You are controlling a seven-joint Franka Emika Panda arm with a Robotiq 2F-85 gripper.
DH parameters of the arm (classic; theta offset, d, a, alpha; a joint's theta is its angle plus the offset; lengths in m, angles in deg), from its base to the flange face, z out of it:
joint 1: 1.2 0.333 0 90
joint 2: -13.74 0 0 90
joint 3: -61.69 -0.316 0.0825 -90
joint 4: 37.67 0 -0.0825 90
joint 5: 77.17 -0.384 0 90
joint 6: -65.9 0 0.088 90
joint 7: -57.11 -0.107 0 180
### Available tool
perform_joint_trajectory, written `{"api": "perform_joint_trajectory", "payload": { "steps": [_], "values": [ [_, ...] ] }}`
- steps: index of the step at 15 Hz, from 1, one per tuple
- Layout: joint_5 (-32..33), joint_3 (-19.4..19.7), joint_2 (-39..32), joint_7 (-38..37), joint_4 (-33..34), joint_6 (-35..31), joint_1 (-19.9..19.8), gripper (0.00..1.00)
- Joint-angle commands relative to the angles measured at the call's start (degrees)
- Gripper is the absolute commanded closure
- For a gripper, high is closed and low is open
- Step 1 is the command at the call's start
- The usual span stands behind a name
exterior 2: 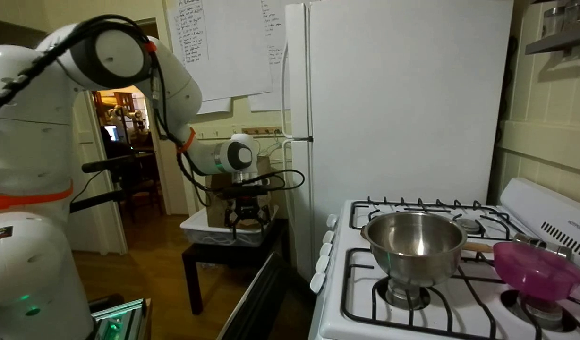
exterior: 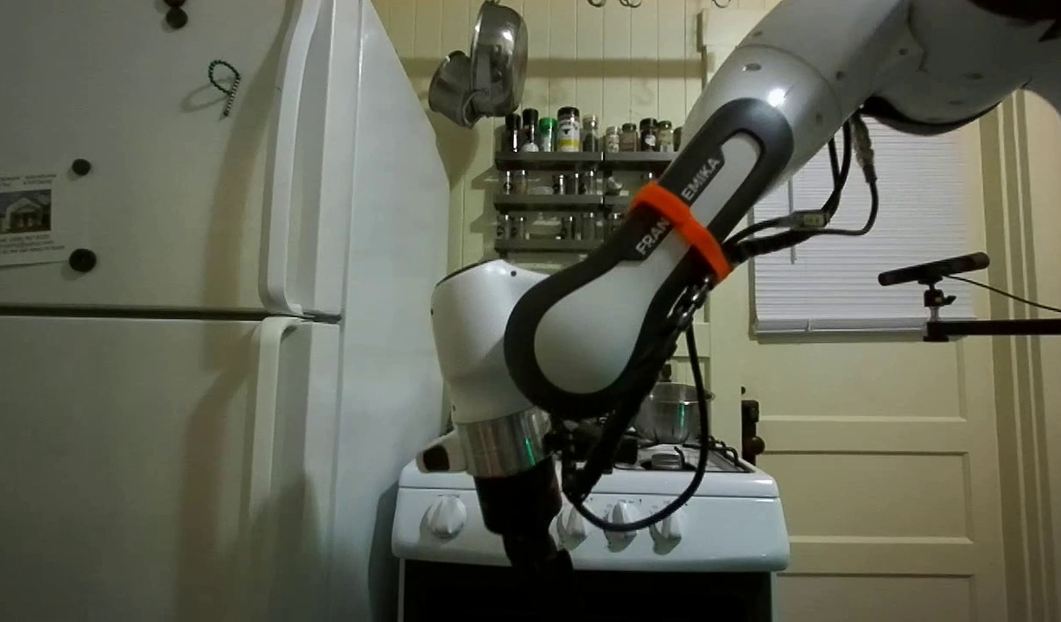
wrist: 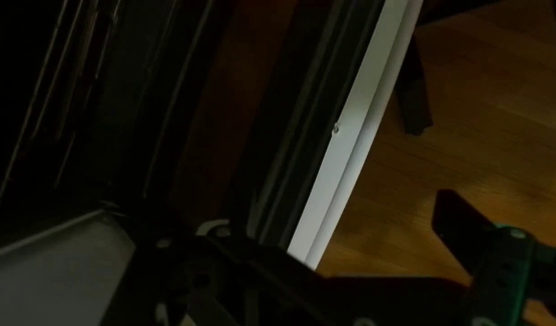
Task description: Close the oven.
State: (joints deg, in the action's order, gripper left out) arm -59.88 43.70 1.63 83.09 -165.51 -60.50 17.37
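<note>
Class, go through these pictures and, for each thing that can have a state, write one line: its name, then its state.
Gripper: open
Oven door: partly open, tilted outward
Stove knobs: settings not readable
Stove burners: no flame visible
Steel bowl: upright
Refrigerator doors: both shut
Window blind: lowered
Panelled door: looks shut
White room door: looks open

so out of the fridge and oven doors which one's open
The oven door, tilted out from the stove; the upper fridge door and lower fridge door look shut.
</note>
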Motion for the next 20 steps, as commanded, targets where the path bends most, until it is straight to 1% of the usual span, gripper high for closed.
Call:
{"api": "perform_joint_trajectory", "payload": {
  "steps": [1, 4, 5, 7, 10, 11, 14, 15, 19, 20],
  "values": [
    [4.81, -1.28, -10.91, 5.39, 7.55, -2.99, 1.35, 0.00],
    [7.33, -2.38, -16.96, 10.80, 12.75, -3.88, 2.63, 0.00],
    [5.30, -1.96, -12.61, 7.57, 8.49, -3.66, 1.73, 0.00],
    [5.37, -2.01, -14.29, 7.81, 9.66, -3.68, 1.97, 0.00],
    [5.36, -1.91, -13.68, 7.82, 9.47, -3.69, 1.62, 0.00],
    [5.68, -2.32, -15.03, 9.58, 10.72, -4.76, 1.63, 0.00],
    [5.88, -3.40, -20.91, 16.28, 17.11, -2.56, 2.84, 0.00],
    [6.27, -3.56, -22.61, 17.69, 18.89, -3.37, 3.52, 0.00],
    [7.69, -2.98, -28.80, 22.34, 24.80, -3.05, 6.72, 0.00],
    [8.57, -2.66, -30.75, 23.30, 26.19, -3.83, 7.62, 0.25]
  ]
}}
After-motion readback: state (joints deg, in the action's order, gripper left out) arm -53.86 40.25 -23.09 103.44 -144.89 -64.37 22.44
